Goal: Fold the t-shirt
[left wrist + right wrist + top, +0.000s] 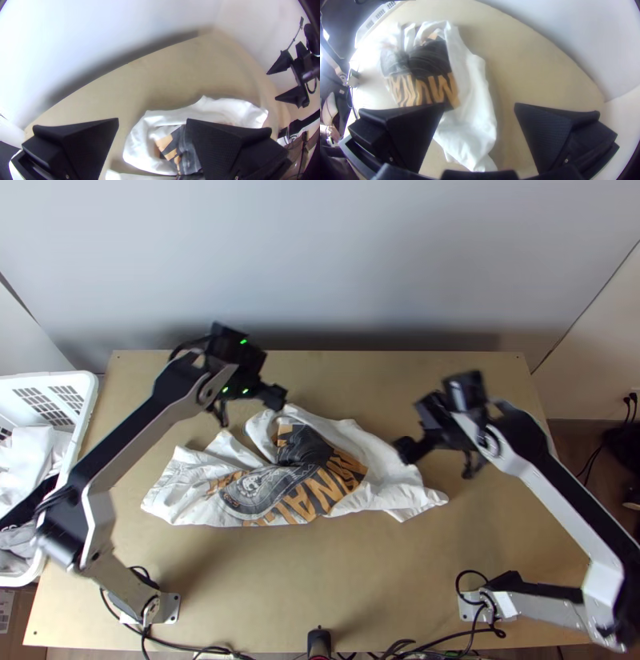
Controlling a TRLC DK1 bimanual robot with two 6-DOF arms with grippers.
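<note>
Left claw (252,410) and right claw (438,460), fingers (230,143) apart, near the bunched t-shirt (392,486)

It lies on the tabletop (280,580), folds breaking up its print (340,480) — outline hard to make out; a finger hides some cloth in each wrist view, and the white basket (86,398) runs off the top view's left edge.

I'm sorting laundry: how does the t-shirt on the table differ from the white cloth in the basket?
The t-shirt has a dark and orange print; the white cloth looks plain. The t-shirt lies bunched on the table, the white cloth heaped in the basket. Both are crumpled.
</note>
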